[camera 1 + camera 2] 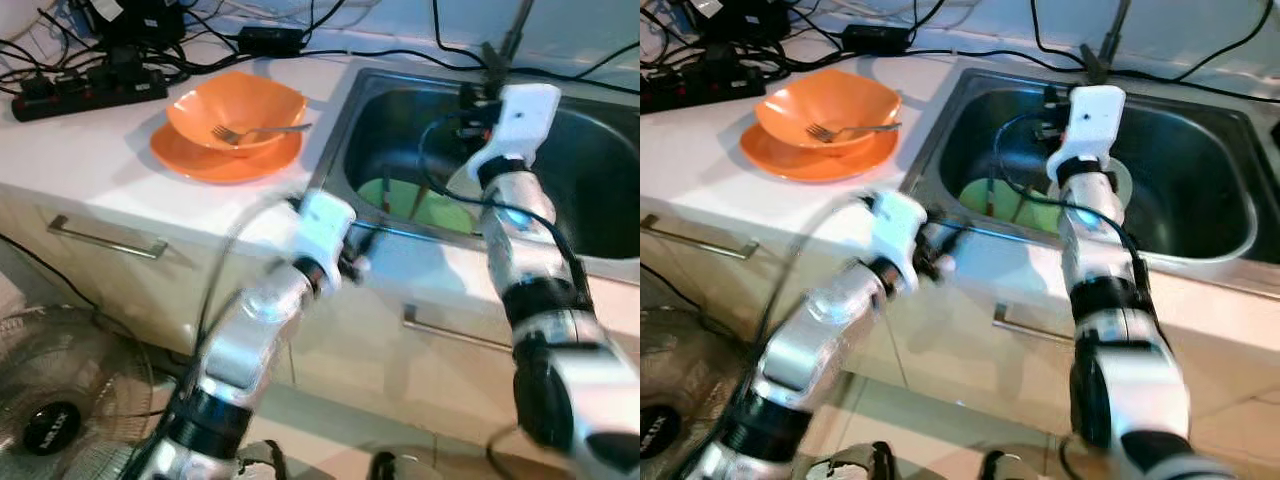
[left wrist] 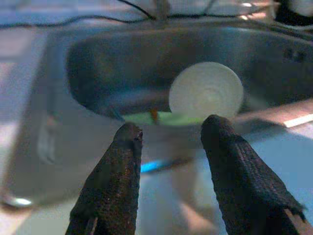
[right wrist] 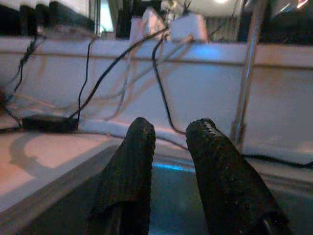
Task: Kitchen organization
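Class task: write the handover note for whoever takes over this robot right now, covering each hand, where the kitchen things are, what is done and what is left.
Left hand: open, empty, at the front edge of the sink.
Right hand: open, empty, raised above the sink, pointing at the back wall.
Things: green plate and a pale round dish lie in the sink; an orange bowl with a fork in it sits on an orange plate on the counter, left of the sink.
Done: nothing held.
Left: probably collecting and sorting the dishes.

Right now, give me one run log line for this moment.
left gripper: open, at sink front edge | right gripper: open, empty, over sink | green plate, white plate in sink | orange bowl, fork on counter
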